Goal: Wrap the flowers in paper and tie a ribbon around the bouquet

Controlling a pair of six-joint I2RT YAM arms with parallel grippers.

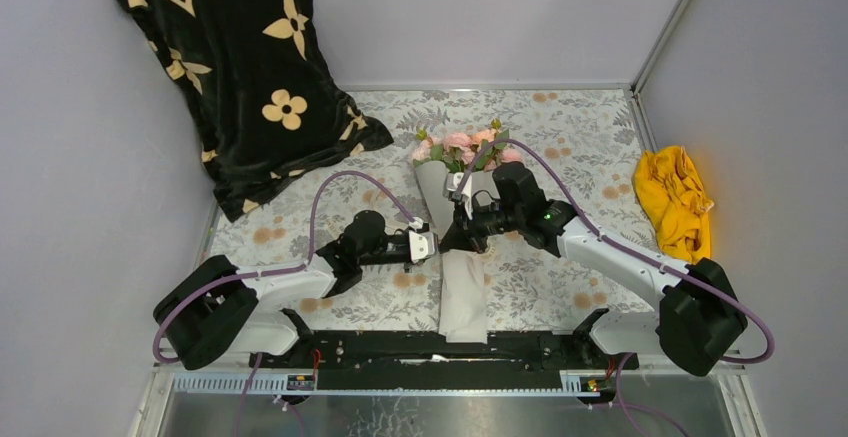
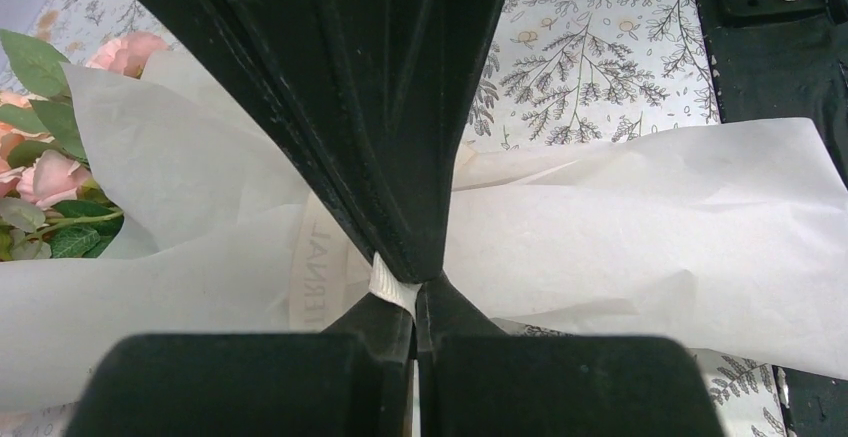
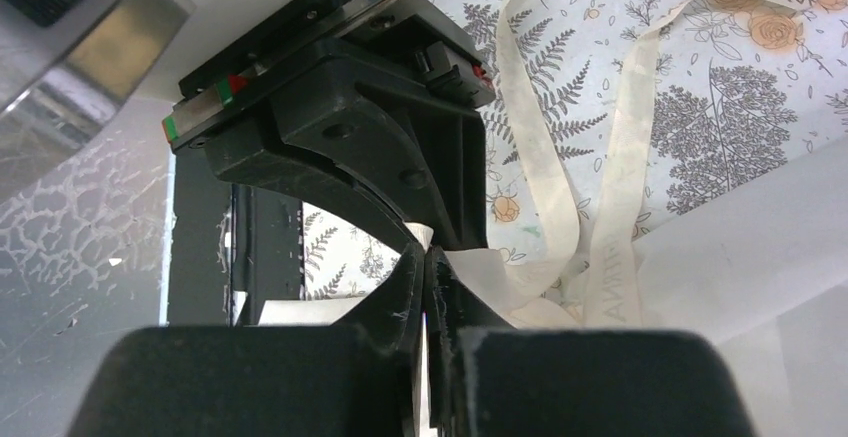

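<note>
Top external: we list a bench (image 1: 570, 137) under a grey leaf-printed covering, walled at the far side and both flanks. The bouquet (image 1: 440, 182) lies along the middle, with the flowers (image 1: 465, 145) toward the far wall and the paper (image 1: 463, 302) tail reaching the base rail. Bare covering lies on either side of it. A black plush cloth (image 1: 230, 77) drapes the far-left corner and a crumpled yellow cloth (image 1: 675, 197) lies at the right edge. The left end effector (image 1: 435, 244) and the right end effector (image 1: 450, 239) meet tip to tip at the cone's waist.

Left wrist: the left end effector (image 2: 415, 302) is pinched closed on a ribbed bit of the ribbon (image 2: 392, 285). Beyond it are matte, creased, translucent paper (image 2: 650, 227) and pink roses (image 2: 50, 177) at the left.

Right wrist: the right end effector (image 3: 427, 277) is closed on the satin ribbon (image 3: 620, 157), whose printed tails loop across the bench (image 3: 740, 107).
</note>
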